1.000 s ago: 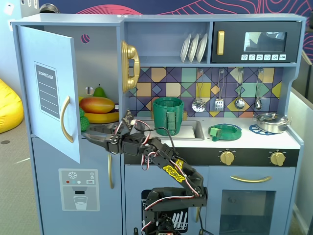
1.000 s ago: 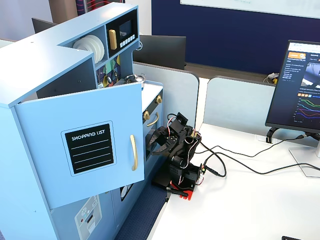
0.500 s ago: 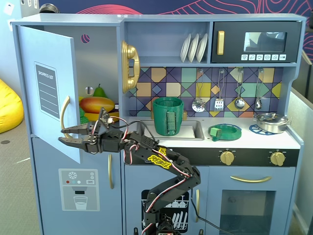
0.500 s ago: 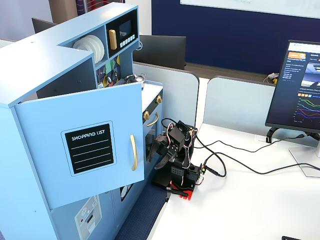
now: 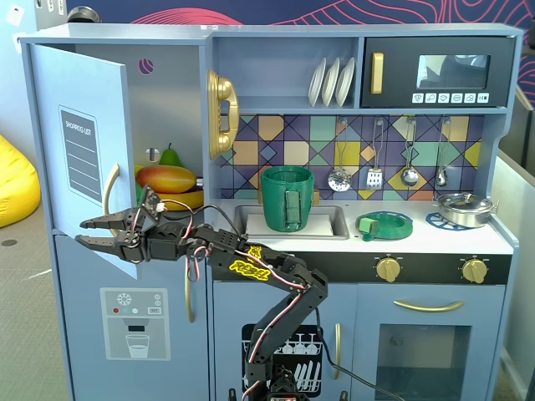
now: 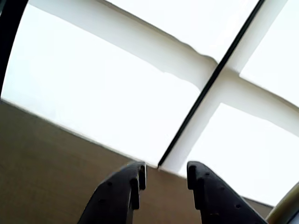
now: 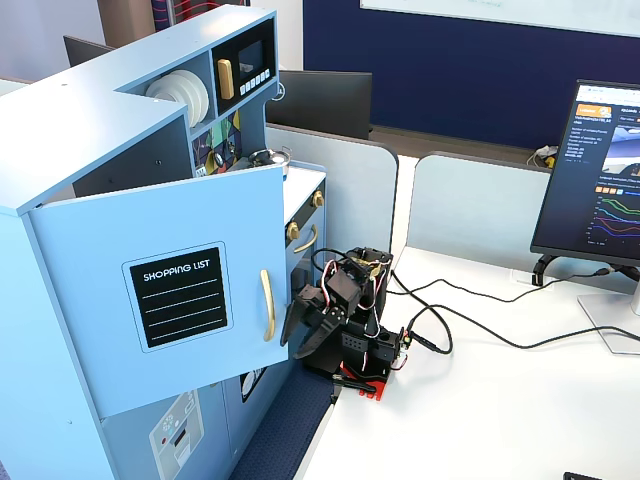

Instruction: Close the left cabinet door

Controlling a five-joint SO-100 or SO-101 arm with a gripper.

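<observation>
**Robot arm reaches open door of toy kitchen**

Gripper (image 5: 86,232) of the single black arm stands with its two jaws spread wide and empty at the lower free edge of the left cabinet door (image 5: 79,142), which hangs swung out from the light-blue play kitchen (image 7: 90,120). One black label on the door reads "SHOPPING LIST" (image 7: 179,297) above four ruled lines, and one curved gold handle (image 7: 267,304) runs beside it. In the wrist view the gripper (image 6: 164,176) points at a bright, washed-out surface crossed by a dark line. Inside the opened compartment sit toy fruits, among them a mango (image 5: 165,178) and a pear (image 5: 170,156). Three white plates (image 5: 331,81) stand on the upper shelf beside one black microwave (image 5: 437,71). Four utensils (image 5: 390,163) hang over the counter, one green pot (image 5: 287,199) fills the sink, and two gold knobs (image 5: 388,268) front the stove. A yellow sticker on the arm cannot be read.
</observation>
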